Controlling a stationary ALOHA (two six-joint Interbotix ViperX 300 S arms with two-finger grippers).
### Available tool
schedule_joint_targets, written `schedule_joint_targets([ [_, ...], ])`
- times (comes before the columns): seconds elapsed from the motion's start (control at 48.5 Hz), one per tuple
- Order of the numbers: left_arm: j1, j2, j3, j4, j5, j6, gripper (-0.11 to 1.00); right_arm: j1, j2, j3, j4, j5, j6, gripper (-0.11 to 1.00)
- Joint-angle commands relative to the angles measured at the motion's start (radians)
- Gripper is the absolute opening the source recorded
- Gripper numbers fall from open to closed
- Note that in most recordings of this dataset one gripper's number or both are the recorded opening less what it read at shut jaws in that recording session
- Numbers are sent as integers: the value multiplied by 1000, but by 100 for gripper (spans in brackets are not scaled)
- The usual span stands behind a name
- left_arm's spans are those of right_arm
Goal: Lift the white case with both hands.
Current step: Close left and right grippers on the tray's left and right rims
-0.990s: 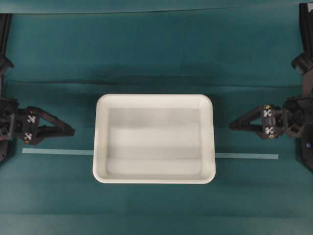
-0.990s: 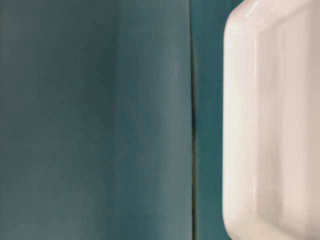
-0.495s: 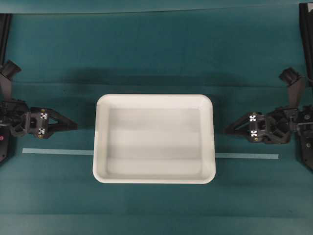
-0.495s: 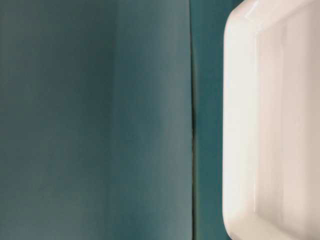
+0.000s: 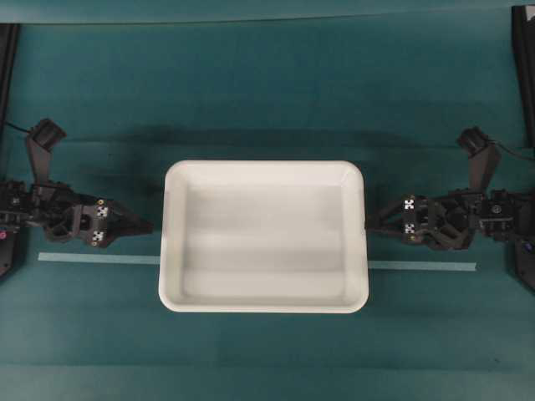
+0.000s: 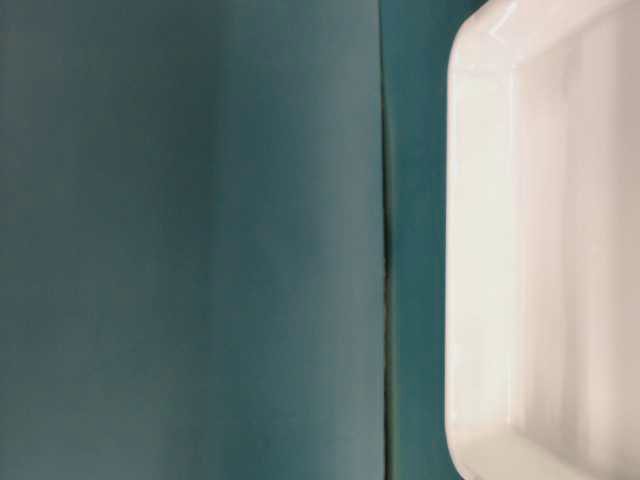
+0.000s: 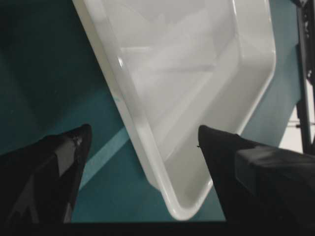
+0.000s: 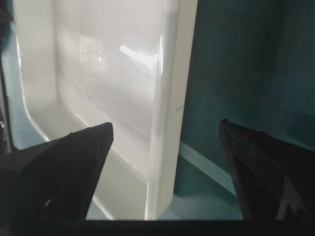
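Approach step, by my reading. Left gripper (image 5: pixel 144 227), jaws spread, sits just beside the case (image 5: pixel 263 236) at its 9 o'clock rim; right gripper (image 5: pixel 371 225), also spread, straddles the 3 o'clock rim. Next: both should clamp, then rise together.

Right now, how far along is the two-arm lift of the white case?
Done: both arms are at the white case, the left gripper and right gripper open, their jaws either side of its rim in the wrist views. In hand: lining up on the rim. Left: closing and lifting; the case rests on the teal cloth.
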State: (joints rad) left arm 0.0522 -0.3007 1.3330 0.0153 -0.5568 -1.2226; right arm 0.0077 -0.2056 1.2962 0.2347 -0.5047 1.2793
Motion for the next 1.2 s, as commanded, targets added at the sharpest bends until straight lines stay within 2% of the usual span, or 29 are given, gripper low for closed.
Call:
schedule_joint_targets([
  [0.0,2,58,-20,3,-40,2,94,-2,43,-18,2,-21,0,92],
  [0.268,3,115,-44,3,-57,3,94,-31,97,-46,3,-67,2,92],
  [0.722,11,235,-118,3,-97,8,94,-31,143,-83,3,-67,0,92],
  [1.176,8,233,-117,2,-109,6,91,-29,146,-86,3,-63,18,89],
])
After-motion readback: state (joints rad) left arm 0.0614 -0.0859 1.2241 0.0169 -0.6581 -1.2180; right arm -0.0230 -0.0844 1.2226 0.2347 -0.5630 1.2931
